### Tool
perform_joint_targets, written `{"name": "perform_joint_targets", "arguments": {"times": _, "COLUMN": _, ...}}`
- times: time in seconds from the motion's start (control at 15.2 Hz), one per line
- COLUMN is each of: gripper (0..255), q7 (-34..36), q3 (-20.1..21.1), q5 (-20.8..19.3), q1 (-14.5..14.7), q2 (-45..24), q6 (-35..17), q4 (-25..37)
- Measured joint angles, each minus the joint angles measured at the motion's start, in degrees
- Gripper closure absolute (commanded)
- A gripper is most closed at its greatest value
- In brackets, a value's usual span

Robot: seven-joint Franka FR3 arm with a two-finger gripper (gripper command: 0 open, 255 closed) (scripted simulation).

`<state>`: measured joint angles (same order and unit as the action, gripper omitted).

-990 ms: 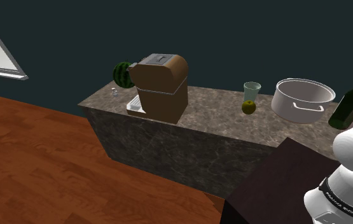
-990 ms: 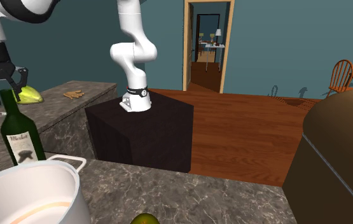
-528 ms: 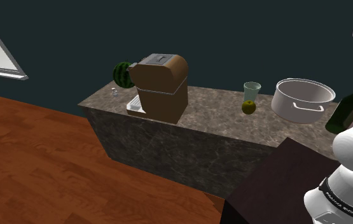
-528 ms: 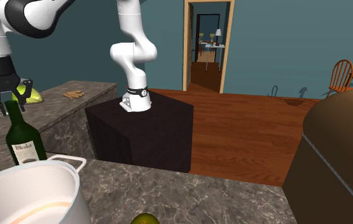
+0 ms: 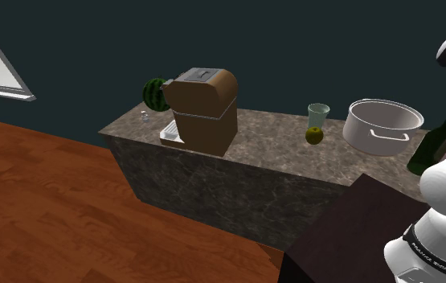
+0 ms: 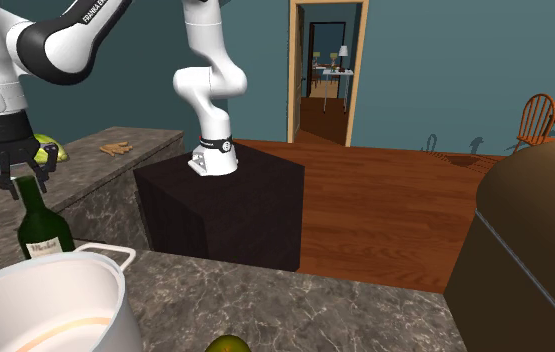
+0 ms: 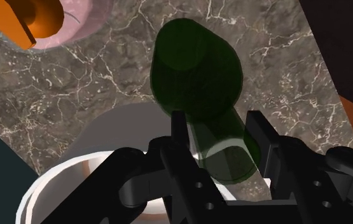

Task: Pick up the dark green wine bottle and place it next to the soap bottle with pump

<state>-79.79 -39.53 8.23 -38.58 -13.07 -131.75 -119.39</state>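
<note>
Though clamped by its neck between the jaws, judged the dark green wine bottle (image 7: 197, 70) heavy, stiff, slick and breakable, best gripped under the lip.

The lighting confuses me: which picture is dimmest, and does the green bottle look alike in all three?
Shoulder view: dimmest, the wall nearly black, the bottle just a dark shape. Second exterior view: brighter, the bottle solid dark with a pale label. Wrist view: the bottle looks partly see-through green, the counter evenly lit, without glare.
</note>
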Motion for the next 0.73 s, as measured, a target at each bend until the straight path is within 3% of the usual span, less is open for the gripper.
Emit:
{"name": "perform_joint_targets", "arguments": {"times": 0.46, "gripper": 255, "q7": -0.41, "q3": 0.12, "q5": 0.45, "q1": -0.22, "q2": -0.44, "q6": -0.78, "q4": -0.42}}
{"name": "perform_joint_targets", "arguments": {"times": 0.53, "gripper": 0, "q7": -0.41, "q3": 0.12, "q5": 0.46, "q1": -0.22, "q2": -0.44, "q6": -0.78, "q4": -0.42}}
{"name": "perform_joint_targets", "arguments": {"times": 0.73, "gripper": 0, "q7": -0.42, "q3": 0.12, "q5": 0.46, "q1": -0.23, "q2": -0.43, "q6": -0.78, "q4": -0.41}}
